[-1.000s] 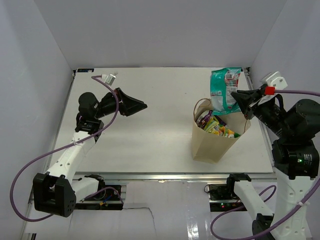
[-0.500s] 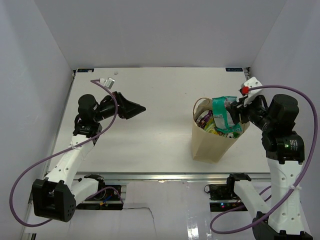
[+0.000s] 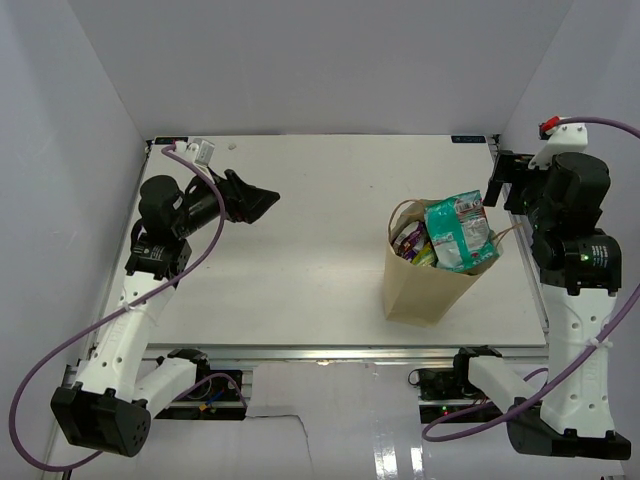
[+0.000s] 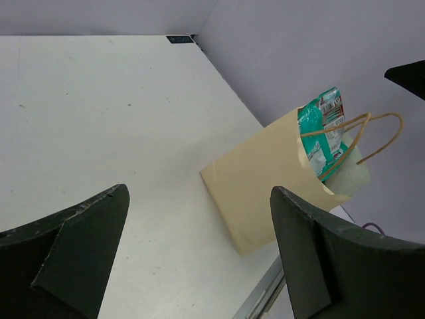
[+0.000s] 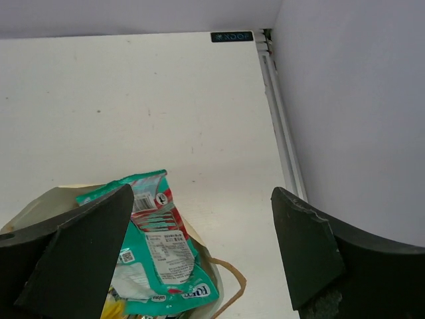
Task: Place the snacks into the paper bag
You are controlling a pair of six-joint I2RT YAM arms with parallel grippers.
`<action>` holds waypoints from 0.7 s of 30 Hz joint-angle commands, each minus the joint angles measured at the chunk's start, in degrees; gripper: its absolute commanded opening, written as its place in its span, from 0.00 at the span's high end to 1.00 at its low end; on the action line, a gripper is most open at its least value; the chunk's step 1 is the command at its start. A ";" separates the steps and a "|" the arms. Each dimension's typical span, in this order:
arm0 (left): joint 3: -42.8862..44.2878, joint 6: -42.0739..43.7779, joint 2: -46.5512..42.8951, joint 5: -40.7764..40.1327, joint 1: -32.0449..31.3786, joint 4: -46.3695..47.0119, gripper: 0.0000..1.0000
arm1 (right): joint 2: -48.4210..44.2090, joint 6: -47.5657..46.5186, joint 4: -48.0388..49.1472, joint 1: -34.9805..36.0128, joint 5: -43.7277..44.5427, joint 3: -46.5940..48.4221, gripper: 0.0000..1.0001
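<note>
The tan paper bag [image 3: 425, 288] stands upright on the right half of the table, also seen in the left wrist view [image 4: 262, 193]. A teal-white bag [image 3: 458, 232] leans out of its mouth, over other colourful snacks [image 3: 415, 245]. From the right wrist the teal-white bag [image 5: 156, 256] sits low at the left, over a cord handle [image 5: 232, 282]. My right gripper [image 3: 497, 182] hovers open just behind and right of the paper bag, holding nothing [image 5: 202, 191]. My left gripper [image 3: 265, 203] hangs open and empty over the left half of the table [image 4: 199, 191], far from the bag.
White enclosure walls close in the table on three sides. A metal rail [image 5: 282, 133] runs along the table's right edge near my right gripper. Another rail [image 3: 330, 350] borders the near edge by the arm bases.
My right gripper has opened and let go of the teal-white bag, which now rests in the paper bag's mouth; the right arm has drawn back. The left arm has pulled slightly back and left.
</note>
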 commanded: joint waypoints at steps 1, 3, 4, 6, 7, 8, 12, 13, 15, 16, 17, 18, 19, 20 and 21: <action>0.93 1.58 -0.39 -1.64 0.28 -1.82 0.02 | -1.34 3.63 0.27 -0.07 8.62 2.32 0.10; 0.93 1.49 -0.22 -1.47 0.28 -1.73 0.02 | -1.95 2.66 0.80 -0.07 8.89 2.49 0.10; 1.02 1.49 -0.04 -1.29 0.20 -1.55 0.02 | -2.57 2.40 1.24 -0.07 9.76 2.41 0.10; 1.19 1.22 0.40 -1.12 0.20 -1.20 0.02 | -3.19 2.05 1.68 -0.07 10.29 1.71 0.10; 1.28 1.14 0.57 -0.94 0.20 -1.03 0.02 | -3.62 0.39 1.85 -0.07 11.08 1.36 0.10; 1.28 0.87 0.84 -0.85 0.28 -0.50 0.02 | -3.89 0.11 2.12 -0.07 11.52 1.00 0.10; 1.72 -0.01 1.98 -0.33 0.20 0.56 0.02 | -4.51 -1.38 2.21 -0.07 13.63 -0.49 0.10; 1.98 -0.09 2.33 -0.06 0.20 0.64 0.02 | -5.12 -1.56 2.21 -0.07 14.33 -0.84 0.10; 2.86 -0.53 3.38 0.55 0.20 1.17 0.02 | -5.47 -1.91 2.38 -0.07 14.77 -1.63 0.10; 3.21 -0.62 3.65 0.64 0.20 1.35 0.02 | -6.00 -1.91 2.47 -0.07 15.12 -2.42 0.10; 3.91 -0.62 4.17 0.90 0.20 1.35 0.02 | -6.26 -2.08 2.65 -0.07 15.21 -2.78 0.10; 4.26 -0.62 4.35 0.90 0.20 1.35 0.02 | -6.70 -2.26 2.73 -0.07 15.13 -3.30 0.10; 4.44 -0.62 4.53 0.90 0.28 1.35 0.02 | -6.79 -2.35 2.91 -0.07 15.21 -3.48 0.10; 4.71 -0.54 4.70 0.90 0.20 1.17 0.02 | -6.97 -2.44 3.00 -0.07 15.22 -3.57 0.10; 4.97 -0.45 4.70 0.82 0.20 1.09 0.02 | -6.97 -2.52 3.17 -0.07 15.30 -3.66 0.10</action>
